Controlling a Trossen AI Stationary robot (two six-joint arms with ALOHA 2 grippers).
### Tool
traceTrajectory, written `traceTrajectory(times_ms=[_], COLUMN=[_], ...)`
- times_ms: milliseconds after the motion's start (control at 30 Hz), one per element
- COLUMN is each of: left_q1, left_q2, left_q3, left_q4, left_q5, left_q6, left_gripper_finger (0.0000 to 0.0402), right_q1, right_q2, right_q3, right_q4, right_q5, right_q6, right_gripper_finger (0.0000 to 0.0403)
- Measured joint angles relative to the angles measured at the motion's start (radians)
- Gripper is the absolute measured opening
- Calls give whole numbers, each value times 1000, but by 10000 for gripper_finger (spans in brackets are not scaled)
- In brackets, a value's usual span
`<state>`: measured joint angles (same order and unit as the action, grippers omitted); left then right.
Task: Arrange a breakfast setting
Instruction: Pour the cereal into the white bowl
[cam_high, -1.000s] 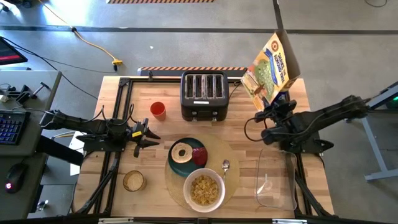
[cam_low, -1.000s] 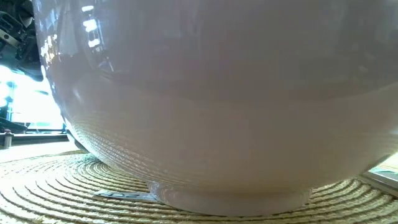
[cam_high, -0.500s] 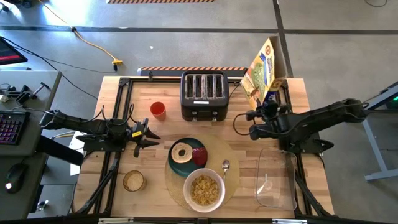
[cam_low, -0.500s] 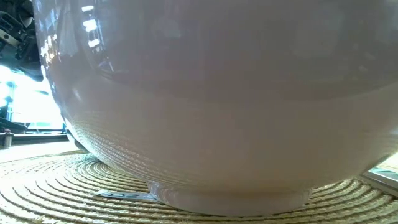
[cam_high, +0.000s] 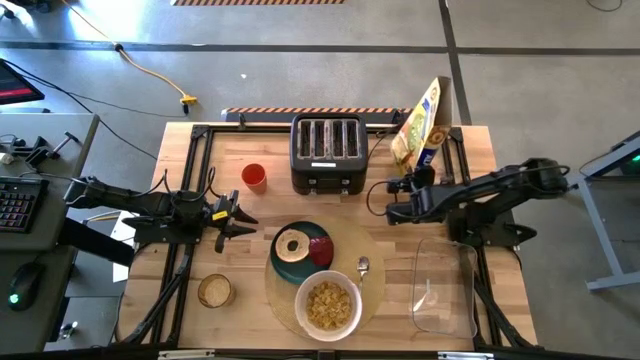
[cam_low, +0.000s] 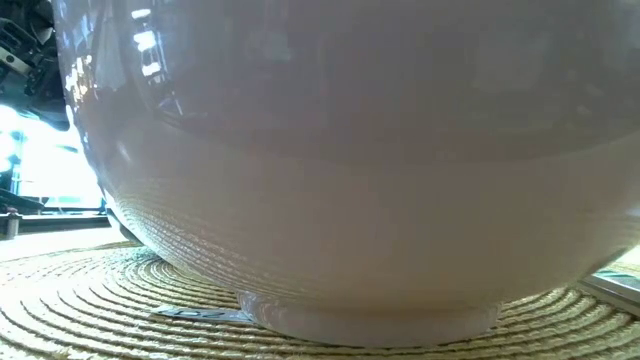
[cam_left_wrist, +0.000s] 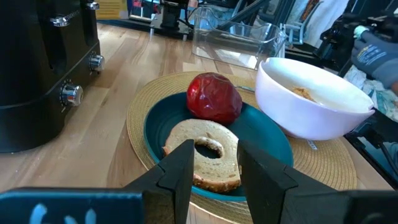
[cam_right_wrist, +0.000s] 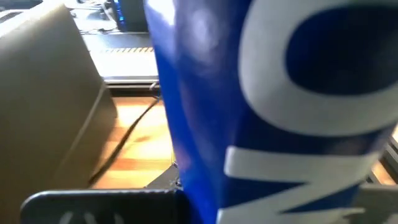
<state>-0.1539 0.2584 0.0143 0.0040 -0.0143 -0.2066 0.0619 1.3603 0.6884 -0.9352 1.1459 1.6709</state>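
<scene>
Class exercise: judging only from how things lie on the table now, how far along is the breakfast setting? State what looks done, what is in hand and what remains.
Done: the round tan placemat carries the dark teal plate with the tan bagel half and red food item, the white bowl of cereal, and the small metal spoon.

In hand: the right gripper holds the yellow cereal box at the table's back right.

Left: likely releasing the box. The left gripper waits open.

Robotics lab, concrete floor (cam_high: 300, 70), yellow cable (cam_high: 150, 72), keyboard (cam_high: 18, 203), wooden workbench (cam_high: 235, 150)
</scene>
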Motion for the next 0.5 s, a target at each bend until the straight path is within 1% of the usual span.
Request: traceTrajectory(times_ms=[100,267,500], left_q1=[0,0,0], left_q2=[0,0,0], left_q3=[0,0,0], left_q4=[0,0,0], left_q5=[0,0,0], left_q6=[0,0,0], left_gripper_finger=[113,113,113], right_q1=[-8,-22,-43], right_q2=[45,91,139], right_q3=[0,0,0], right_q4=[-21,-51,-65], right_q5=[-13,-50,-60], right_q6=[57,94,154], right_gripper_finger=[59,59,59])
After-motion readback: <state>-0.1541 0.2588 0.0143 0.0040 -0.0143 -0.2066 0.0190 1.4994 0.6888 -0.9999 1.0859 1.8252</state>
